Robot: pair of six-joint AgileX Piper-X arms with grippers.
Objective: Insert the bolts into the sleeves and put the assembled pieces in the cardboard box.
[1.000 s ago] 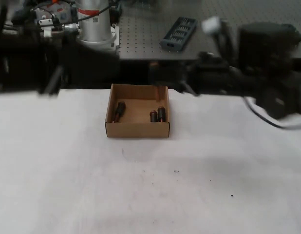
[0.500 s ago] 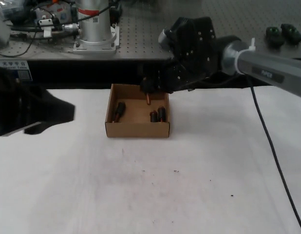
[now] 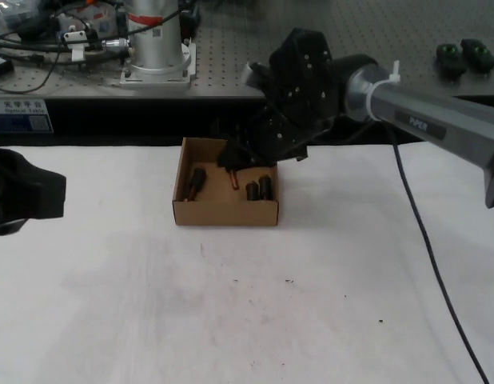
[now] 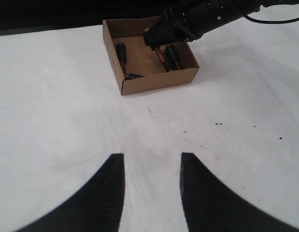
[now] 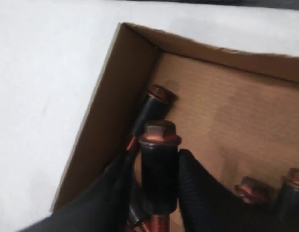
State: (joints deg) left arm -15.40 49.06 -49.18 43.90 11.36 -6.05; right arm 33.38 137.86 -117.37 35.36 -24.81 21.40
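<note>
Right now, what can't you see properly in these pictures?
- Held piece: its lower end, right wrist view, cut off by the edge.
- Box: far right corner, high view, behind the right gripper.
- Another piece in the box: right wrist view, cut off by the edge.
- An arm: high view, cut off by the edge.

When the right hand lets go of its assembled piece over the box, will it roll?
Probably rolls a little: the assembled piece looks cylindrical, but the walls of the cardboard box should stop it. It looks like rigid metal, so a short drop likely does no harm. The bolt may slide in its sleeve; the right hand grips only the sleeve.
</note>
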